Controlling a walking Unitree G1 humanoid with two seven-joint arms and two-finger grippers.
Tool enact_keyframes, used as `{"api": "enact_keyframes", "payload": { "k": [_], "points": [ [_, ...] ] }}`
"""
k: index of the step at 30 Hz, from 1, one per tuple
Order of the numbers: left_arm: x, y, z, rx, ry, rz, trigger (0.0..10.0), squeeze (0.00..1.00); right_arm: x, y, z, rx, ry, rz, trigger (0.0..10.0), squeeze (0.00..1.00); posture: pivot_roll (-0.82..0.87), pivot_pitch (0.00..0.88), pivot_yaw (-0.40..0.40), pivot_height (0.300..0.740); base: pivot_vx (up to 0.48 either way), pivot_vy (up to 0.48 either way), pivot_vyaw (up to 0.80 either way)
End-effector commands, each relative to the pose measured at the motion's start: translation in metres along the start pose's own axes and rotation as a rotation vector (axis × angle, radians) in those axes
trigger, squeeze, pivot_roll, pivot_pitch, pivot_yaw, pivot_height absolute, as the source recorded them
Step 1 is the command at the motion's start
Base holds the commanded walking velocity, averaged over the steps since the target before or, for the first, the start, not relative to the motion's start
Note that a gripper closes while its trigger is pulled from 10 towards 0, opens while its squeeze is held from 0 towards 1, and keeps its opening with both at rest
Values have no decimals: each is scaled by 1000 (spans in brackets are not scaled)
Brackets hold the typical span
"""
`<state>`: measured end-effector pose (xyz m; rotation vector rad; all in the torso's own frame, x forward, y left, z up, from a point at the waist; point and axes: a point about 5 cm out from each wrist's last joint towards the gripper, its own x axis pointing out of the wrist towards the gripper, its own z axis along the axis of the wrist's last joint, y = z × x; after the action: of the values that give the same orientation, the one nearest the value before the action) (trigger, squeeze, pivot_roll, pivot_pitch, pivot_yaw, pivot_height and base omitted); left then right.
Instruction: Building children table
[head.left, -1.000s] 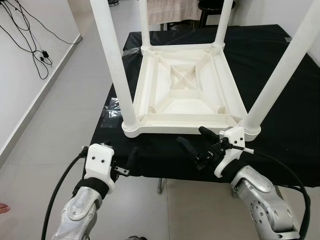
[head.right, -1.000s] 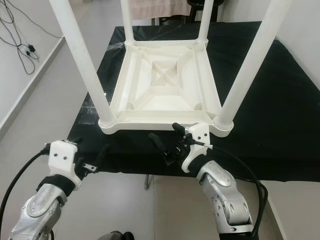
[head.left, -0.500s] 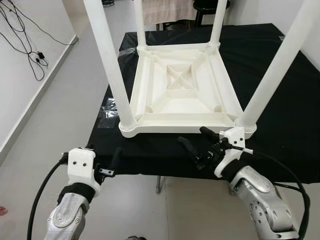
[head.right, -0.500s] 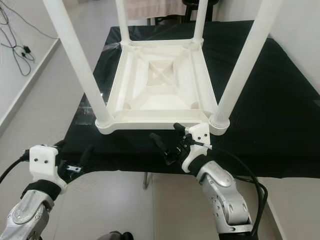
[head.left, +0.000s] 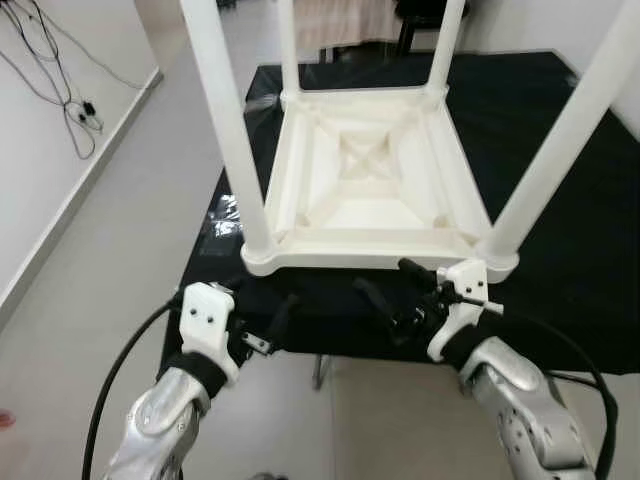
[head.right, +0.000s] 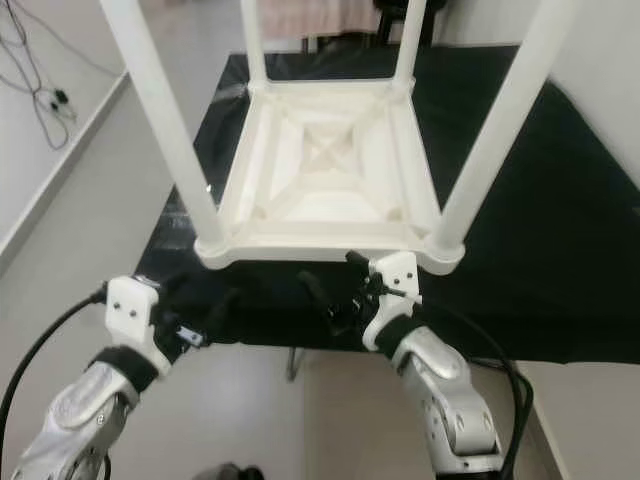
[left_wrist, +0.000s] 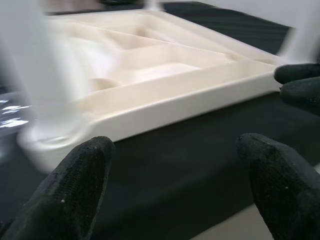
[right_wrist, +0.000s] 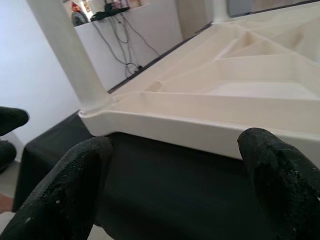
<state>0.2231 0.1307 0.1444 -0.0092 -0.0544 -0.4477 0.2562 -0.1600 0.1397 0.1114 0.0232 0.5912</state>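
Note:
A white plastic children's table (head.left: 370, 190) lies upside down on a black-covered worktable (head.left: 560, 290). Its legs stick up: near left leg (head.left: 228, 130), near right leg (head.left: 565, 140), and two at the far corners. My left gripper (head.left: 265, 320) is open, low at the worktable's front edge, just below the tabletop's near left corner. In the left wrist view the white rim (left_wrist: 190, 100) lies beyond the spread fingers (left_wrist: 65, 195). My right gripper (head.left: 392, 287) is open too, in front of the near rim towards the right corner, a short gap from the rim (right_wrist: 200, 130).
Crinkled clear plastic (head.left: 222, 215) lies at the black cloth's left edge. Black cables (head.left: 60, 80) trail over the white wall at left. A dark stool (head.left: 420, 10) stands behind the worktable. Tiled floor (head.left: 120, 230) runs along the left side and in front.
My left gripper has moved forward and right, up to the worktable's front edge under the near left corner. The right gripper has hardly moved. The camera has shifted slightly.

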Motion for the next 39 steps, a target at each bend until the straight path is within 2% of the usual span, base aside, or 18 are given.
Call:
{"api": "enact_keyframes", "payload": {
  "k": [1,7,13,16,20,29,39],
  "points": [
    [-2,-2,-3,-6,22,-25,10000,0,-2,5,3,4,-19,40,10000,0,19,112,35,740,352,0,0],
    [-3,-3,-3,-7,25,-43,10000,0,-3,12,2,26,-9,100,10000,0,19,112,35,740,380,0,-533],
    [-3,-3,-2,-4,27,-55,10000,0,-2,18,4,-38,-8,169,10000,0,23,114,31,740,391,0,133],
    [-3,-3,-2,-4,27,-57,10000,0,-3,21,4,-30,-15,195,10000,0,25,115,31,740,398,0,800],
    [-3,-3,-2,2,30,-59,10000,0,-3,21,0,-29,14,207,10000,0,26,115,33,740,364,0,0],
    [-5,-9,-6,34,82,-113,10000,0,-7,20,1,-10,12,249,10000,0,30,120,35,740,0,0,0],
    [-7,-10,-9,34,99,-99,10000,0,-14,23,-1,-2,37,343,10000,0,33,119,32,740,0,0,0]
  ]
}}
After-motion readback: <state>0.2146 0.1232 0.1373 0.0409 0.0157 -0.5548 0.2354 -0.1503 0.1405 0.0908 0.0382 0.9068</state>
